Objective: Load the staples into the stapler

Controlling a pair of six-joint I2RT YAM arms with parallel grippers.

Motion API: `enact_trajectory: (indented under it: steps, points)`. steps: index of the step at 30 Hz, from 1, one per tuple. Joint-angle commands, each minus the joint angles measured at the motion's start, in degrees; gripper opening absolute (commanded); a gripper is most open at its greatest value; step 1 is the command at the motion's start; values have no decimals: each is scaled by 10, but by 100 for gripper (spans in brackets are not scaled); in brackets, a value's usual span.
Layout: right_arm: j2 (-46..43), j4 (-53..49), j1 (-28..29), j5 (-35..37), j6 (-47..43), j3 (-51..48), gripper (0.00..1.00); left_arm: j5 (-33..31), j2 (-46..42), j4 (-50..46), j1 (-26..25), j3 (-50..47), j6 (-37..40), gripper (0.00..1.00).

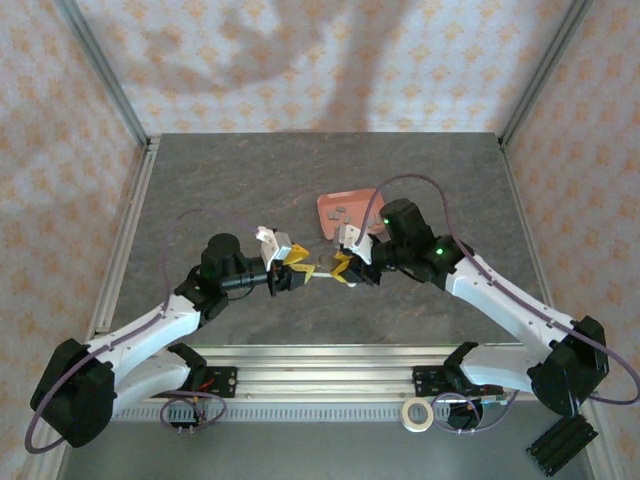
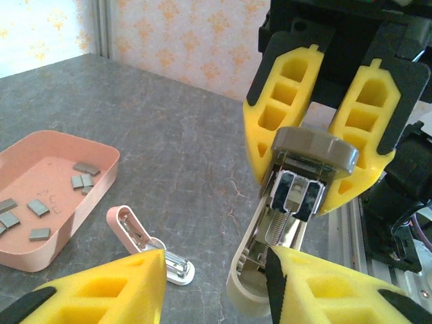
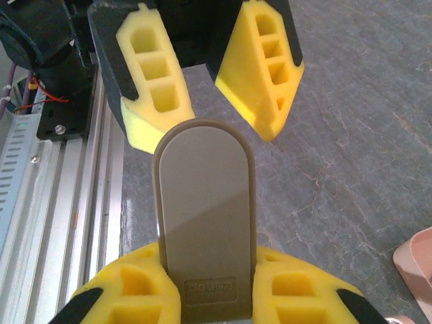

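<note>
Stapler (image 2: pixel 312 150): mini, beige cap, pale base, silvery spring channel exposed. It was hinged open at mid-worktop (image 2: pixel 175 135), between the two arms. Its cap end was pinched by the right gripper (image 3: pixel 206 283) between yellow fingers (image 2: pixel 283 101).

Left gripper (image 1: pixel 293 272): faced the stapler's base end, its fingers (image 2: pixel 101 293) partly open and clamping nothing.

Pink-and-silver piece (image 2: pixel 150 248): lay loose on the worktop, just beside the stapler's base.

Staples (image 2: pixel 37 208): several small grey strips, scattered inside the salmon-pink tray (image 2: pixel 101 169). The tray sat beyond the loose piece, apart from both grippers.
</note>
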Motion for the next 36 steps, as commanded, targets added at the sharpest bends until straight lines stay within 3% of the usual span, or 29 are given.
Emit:
enact_trajectory:
  steps: [1, 8, 13, 19, 25, 36]
  points:
    - [-25, 66, 2, -27, 28, -2, 2, -2, 13, -14, 1, 17, 21, 43]
    - [-41, 154, 2, -36, 94, -24, 1, 0, 42, -18, -11, 15, 36, 43]
    - [-52, 193, 1, -27, 126, -39, 1, -16, 55, 38, -17, 2, -5, 43]
    - [-68, 232, -2, 42, 176, -67, 1, -144, 47, 123, -17, -30, -200, 56]
    - [-84, 341, -10, 60, 272, -119, 1, -193, 52, 215, -16, -58, -382, 62]
    - [-91, 416, -11, 92, 291, -151, 2, -193, 121, 342, -17, -64, -784, 69]
